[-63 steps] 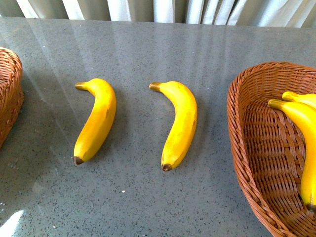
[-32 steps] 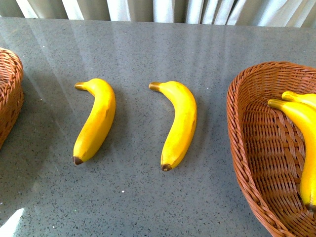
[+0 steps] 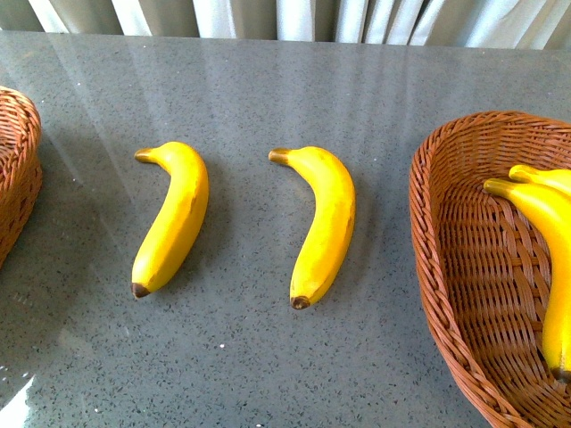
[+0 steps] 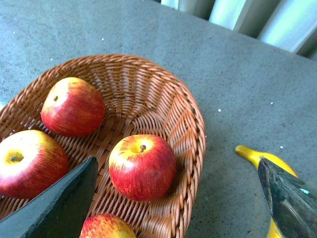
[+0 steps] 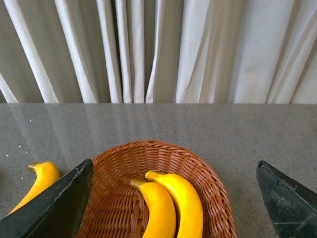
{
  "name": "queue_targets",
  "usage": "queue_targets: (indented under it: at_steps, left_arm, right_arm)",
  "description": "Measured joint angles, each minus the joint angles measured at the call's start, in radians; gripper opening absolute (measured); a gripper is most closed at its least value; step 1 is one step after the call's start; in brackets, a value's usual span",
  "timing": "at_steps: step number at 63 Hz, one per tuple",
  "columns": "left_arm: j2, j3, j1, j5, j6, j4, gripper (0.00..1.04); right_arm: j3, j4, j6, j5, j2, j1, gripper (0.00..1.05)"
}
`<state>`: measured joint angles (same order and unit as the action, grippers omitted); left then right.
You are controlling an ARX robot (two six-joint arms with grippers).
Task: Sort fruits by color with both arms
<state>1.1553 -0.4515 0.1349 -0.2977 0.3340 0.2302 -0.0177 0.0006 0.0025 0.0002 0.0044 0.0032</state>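
Viewing from the front, finding two long curved yellow bananas with brown tips lying apart on the grey speckled bench point(image 3: 268, 89): the left loose banana point(image 3: 171, 218) and the middle loose banana point(image 3: 323, 227), both resting with stem ends pointing away from the robot, between two brown woven baskets. Finding the right-hand wicker basket point(image 3: 428, 232) holding two more, the nearer basket banana point(image 3: 555, 259) and the farther basket banana point(image 3: 546, 178), lying just beside each other. Catching only an edge of the left-hand wicker basket point(image 3: 20, 169) there. Looking through the left wrist camera, finding the left end effector point(image 4: 177, 161) hanging above that basket with its black angular jaws spread wide and gripping nothing; seeing four round glossy red apples with yellow streaks sitting inside: the middle apple point(image 4: 142, 167), the far apple point(image 4: 73, 106), the side apple point(image 4: 29, 162) and the cut-off apple point(image 4: 106, 228). Looking through the right wrist camera, finding the right end effector point(image 5: 173, 162) hanging above the banana basket, likewise spread wide and carrying nothing, facing pale pleated curtains point(image 5: 148, 49).
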Motion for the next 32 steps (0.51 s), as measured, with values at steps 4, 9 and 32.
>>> queue_targets:
  at_steps: [4, 9, 32]
  left_arm:
    - [-0.057, 0.006, -0.006, 0.018, -0.006, -0.017, 0.96]
    - [-0.129, 0.007, -0.023, 0.033, -0.024, -0.055, 0.96]
    - [-0.303, 0.22, -0.129, 0.295, -0.28, 0.386, 0.58]
  right_arm:
    - [0.0, 0.0, 0.0, 0.0, 0.0, 0.0, 0.96]
    - [0.0, 0.0, 0.0, 0.0, 0.0, 0.0, 0.96]
    - [0.0, 0.0, 0.0, 0.0, 0.0, 0.0, 0.96]
